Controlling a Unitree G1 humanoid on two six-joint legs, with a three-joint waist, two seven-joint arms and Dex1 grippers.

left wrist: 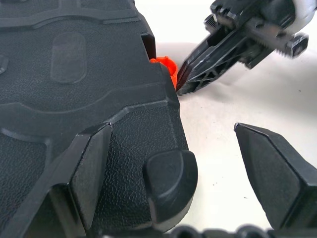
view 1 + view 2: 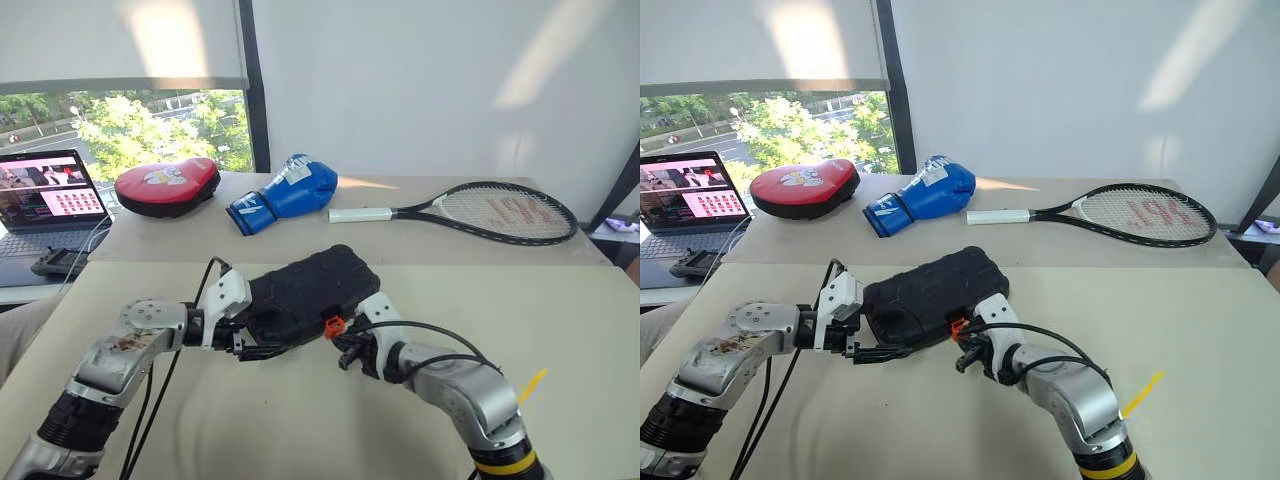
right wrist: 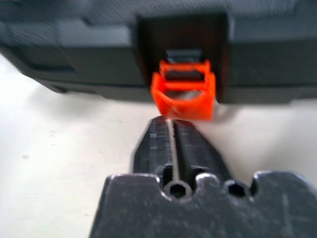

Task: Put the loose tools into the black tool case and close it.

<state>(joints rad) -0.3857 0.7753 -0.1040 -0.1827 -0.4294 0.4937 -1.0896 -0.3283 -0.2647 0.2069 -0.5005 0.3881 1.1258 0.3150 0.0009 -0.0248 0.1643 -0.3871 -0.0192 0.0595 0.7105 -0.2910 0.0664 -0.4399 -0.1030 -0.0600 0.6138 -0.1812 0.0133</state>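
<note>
Left gripper (image 2: 262,347) jaws gape beside black tool case (image 2: 305,290); right gripper (image 3: 171,129) jaws pressed together, empty.

Right claw (image 3: 172,130), fingers pressed together, just below the case's (image 3: 99,44) orange latch (image 3: 183,94).

Two head views, high up, looking forward and down over the table (image 2: 560,330), side by side, sharing the black tool case (image 2: 305,290) and both arms. Left wrist view very near the case corner. Right wrist view very near the orange latch (image 3: 183,94)
</note>
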